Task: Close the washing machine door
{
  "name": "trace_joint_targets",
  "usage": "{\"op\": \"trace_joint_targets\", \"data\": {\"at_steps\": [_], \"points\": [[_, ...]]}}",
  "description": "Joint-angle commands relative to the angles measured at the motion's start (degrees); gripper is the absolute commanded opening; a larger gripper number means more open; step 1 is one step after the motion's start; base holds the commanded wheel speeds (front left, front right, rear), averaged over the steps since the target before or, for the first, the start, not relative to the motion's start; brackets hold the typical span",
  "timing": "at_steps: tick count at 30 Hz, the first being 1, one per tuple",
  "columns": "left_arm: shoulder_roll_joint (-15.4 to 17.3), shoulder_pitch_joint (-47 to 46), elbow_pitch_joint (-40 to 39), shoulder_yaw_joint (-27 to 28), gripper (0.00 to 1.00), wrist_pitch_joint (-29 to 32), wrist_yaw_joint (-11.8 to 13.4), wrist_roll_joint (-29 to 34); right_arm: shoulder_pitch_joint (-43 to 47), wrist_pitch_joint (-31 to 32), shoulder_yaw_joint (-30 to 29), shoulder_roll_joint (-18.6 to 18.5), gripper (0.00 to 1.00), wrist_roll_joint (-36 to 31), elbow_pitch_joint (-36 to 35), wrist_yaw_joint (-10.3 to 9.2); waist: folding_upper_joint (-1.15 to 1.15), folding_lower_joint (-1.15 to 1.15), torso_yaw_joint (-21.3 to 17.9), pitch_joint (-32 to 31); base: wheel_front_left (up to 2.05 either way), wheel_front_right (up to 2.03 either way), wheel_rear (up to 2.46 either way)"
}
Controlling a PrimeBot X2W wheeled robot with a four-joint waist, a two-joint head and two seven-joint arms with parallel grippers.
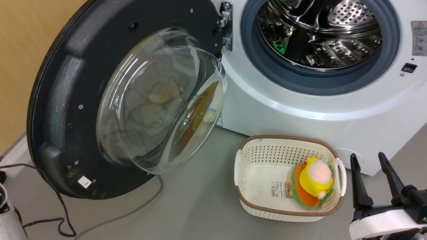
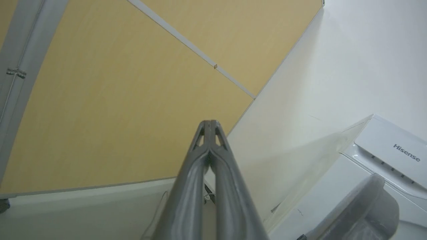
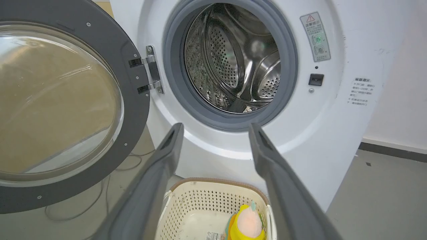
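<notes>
The big white front-loading washing machine (image 1: 300, 110) has its round glossy black glass-windowed door (image 1: 63, 100) swung wide open at the left. A cream perforated basket (image 1: 267, 208) stands just before the machine, near the right gripper (image 1: 367, 156), whose fingers are spread apart; thin cables (image 1: 63, 210) lie under the door. The left gripper (image 2: 210, 124) is closed and empty.

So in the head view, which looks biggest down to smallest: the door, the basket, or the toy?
1. Door
2. Basket
3. Toy
The door seems to be nearer the camera, which may exaggerate its lead.
</notes>
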Motion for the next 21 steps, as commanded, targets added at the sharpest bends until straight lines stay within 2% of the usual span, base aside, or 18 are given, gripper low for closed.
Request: {"op": "trace_joint_targets", "data": {"at_steps": [1,5,11,21], "points": [[0.39,-1.51,1.23,0.92,0.0,1.22,-0.62,-2.36,-0.68,-0.54,-0.29,0.15,1.0,0.67,-0.38,0.03,0.0,0.0,0.38,0.31,0.0,0.0,0.0],[0.57,-2.01,5.98,2.21,0.0,7.99,-1.17,-10.83,-0.9,-1.02,-0.64,0.16,1.0,0.67,-0.65,0.03,0.0,0.0,1.29,1.03,0.0,0.0,0.0],[1.45,-1.38,11.18,2.0,0.0,15.09,-1.68,-18.67,-1.42,-1.73,-0.93,0.17,1.0,0.67,-0.88,0.03,0.0,0.0,2.29,2.04,0.0,0.0,0.0],[0.99,3.4,10.17,-5.62,0.0,23.76,-2.31,-28.09,-1.6,-2.93,-1.37,0.19,1.0,1.22,-1.15,0.04,0.0,0.0,3.65,2.77,0.0,0.0,0.0]]}}
